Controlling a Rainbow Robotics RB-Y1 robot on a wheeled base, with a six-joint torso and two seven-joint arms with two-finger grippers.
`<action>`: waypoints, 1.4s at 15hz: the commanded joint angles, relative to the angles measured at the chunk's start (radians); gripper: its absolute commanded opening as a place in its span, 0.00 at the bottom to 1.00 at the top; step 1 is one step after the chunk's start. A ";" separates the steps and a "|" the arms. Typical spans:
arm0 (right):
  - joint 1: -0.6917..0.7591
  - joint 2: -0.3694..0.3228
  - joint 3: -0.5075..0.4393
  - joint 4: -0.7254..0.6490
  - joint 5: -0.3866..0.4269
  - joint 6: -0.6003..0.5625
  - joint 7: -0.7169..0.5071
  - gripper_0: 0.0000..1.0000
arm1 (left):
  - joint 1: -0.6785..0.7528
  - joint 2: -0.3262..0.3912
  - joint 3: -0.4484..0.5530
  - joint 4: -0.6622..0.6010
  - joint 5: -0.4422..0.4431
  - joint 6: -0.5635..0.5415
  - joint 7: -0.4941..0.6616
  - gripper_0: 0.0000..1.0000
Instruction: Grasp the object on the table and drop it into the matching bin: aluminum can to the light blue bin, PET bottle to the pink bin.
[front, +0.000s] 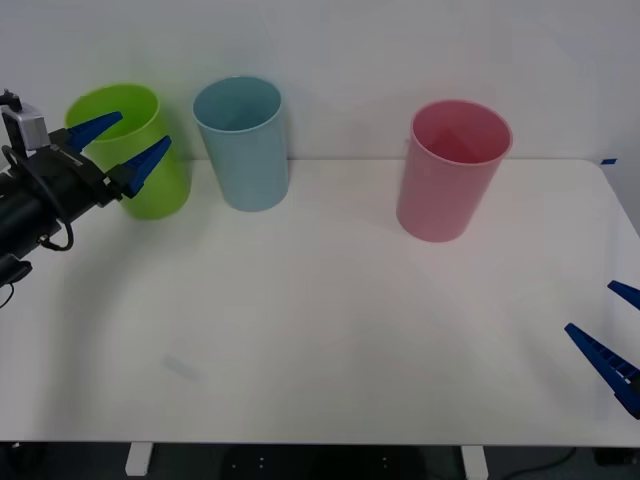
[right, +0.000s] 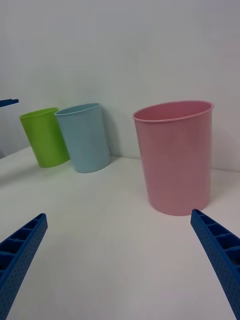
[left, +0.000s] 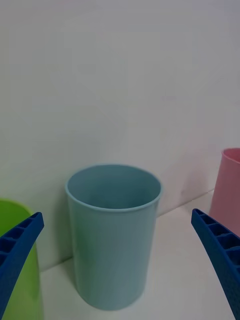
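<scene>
White table (front: 330, 330), seen from above. Three tall bins in a row along the far edge: green bin (front: 135, 150) far left, blue bin (front: 243, 142) just right of it, pink bin (front: 450, 170) well apart to the right, past centre.

Left gripper (front: 120, 146) raised at the far left, in front of the green bin, aimed right toward the blue bin. Fingers spread wide, nothing between them. From its wrist camera: blue bin (left: 112, 232) straight ahead and upright, open mouth showing only a bare inner wall down as far as can be seen; bottom hidden. Green rim (left: 15, 210) at one side, pink edge (left: 229, 190) at the other.

Right gripper (front: 612, 340) low at the near right edge of the table, well apart from the bins. Fingers (right: 22, 250) spread wide too, empty. Ahead of it: pink bin (right: 175, 155) nearest, then blue (right: 85, 137), then green (right: 45, 136) beyond.

No can on the tabletop, none in either gripper. Cannot tell where it lies; possibly already down inside the blue bin, given the left gripper open and empty beside it, but bin bottoms out of sight.

Judged progress: likely at or just past the drop, with little left but pulling the left arm away. If not dropped, everything left to do.
</scene>
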 joint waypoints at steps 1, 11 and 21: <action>0.000 0.000 0.000 0.000 0.000 0.000 0.000 1.00 | 0.069 0.026 0.032 -0.037 0.008 -0.043 0.002 1.00; 0.000 0.000 0.000 0.000 0.000 0.000 0.000 1.00 | 0.282 0.098 0.150 -0.071 0.076 -0.265 -0.064 1.00; 0.000 0.000 0.000 0.000 0.000 0.000 0.000 1.00 | 0.526 0.139 0.213 -0.120 0.217 -0.406 -0.165 1.00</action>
